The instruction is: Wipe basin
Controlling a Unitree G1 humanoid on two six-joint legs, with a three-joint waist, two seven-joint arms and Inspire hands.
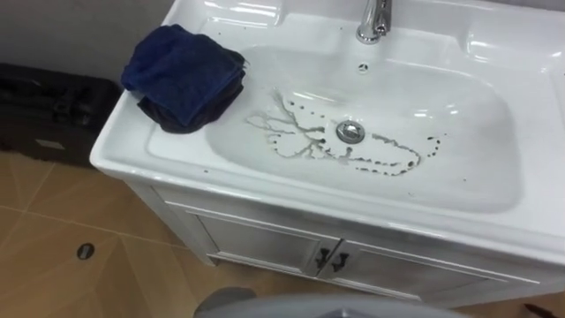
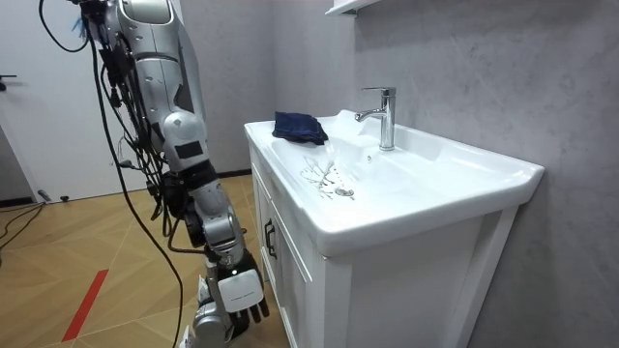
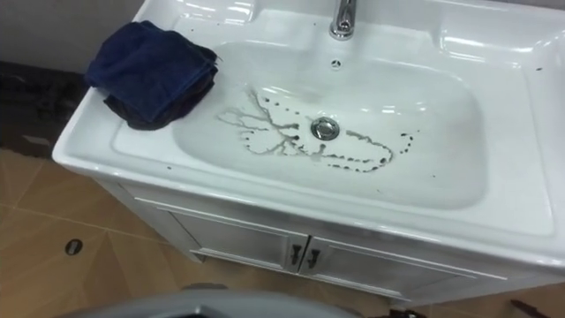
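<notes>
Looking down into the white basin [image 1: 477, 132], you see thin dark streaks of grime [image 1: 291, 134] branching across the bowl's bottom from left of the drain [image 1: 350, 132] and looping in a dotted trail to its right. The dark blue cloth [image 1: 185, 75] lies folded on the basin's left rear corner, resting on the flat rim with its inner edge hanging over the bowl's slope, well apart from the drain. The chrome faucet [image 1: 374, 19] stands at the middle of the rear edge. Below the front edge sits the white cabinet [image 1: 265, 243], with two small dark door handles [image 1: 332, 260] side by side. A black case [image 1: 44, 106] rests on the wooden floor [image 1: 53, 238] past the basin's left edge. In the room view your robot stands upright facing the cabinet front, its right hand [image 2: 240, 293] hanging low beside the doors, fingers relaxed and holding nothing, far from the cloth.
</notes>
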